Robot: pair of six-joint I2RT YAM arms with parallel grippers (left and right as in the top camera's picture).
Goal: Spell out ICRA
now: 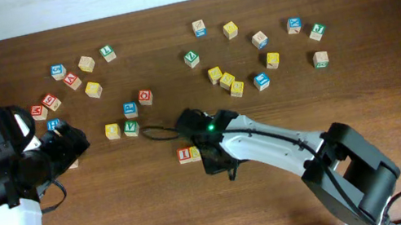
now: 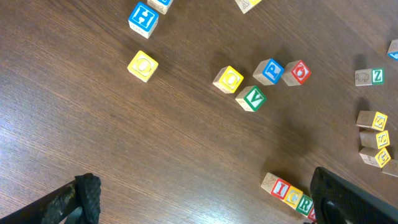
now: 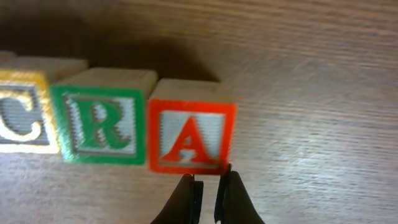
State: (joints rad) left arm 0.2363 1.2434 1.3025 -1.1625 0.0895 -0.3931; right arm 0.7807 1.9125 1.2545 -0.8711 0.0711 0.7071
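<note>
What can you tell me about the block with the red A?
The A cube is a small pale wooden block, its lettered face white with a red border and red A. It lies flat on the brown table, ending a row, its side against the green R cube. The right gripper, shut, sits by its near edge; contact unclear.

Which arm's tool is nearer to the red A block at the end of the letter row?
Right. The right tool, shut, sits just beside the red A block, at its near edge. The left tool, open, is well away at the left side of the table.
</note>
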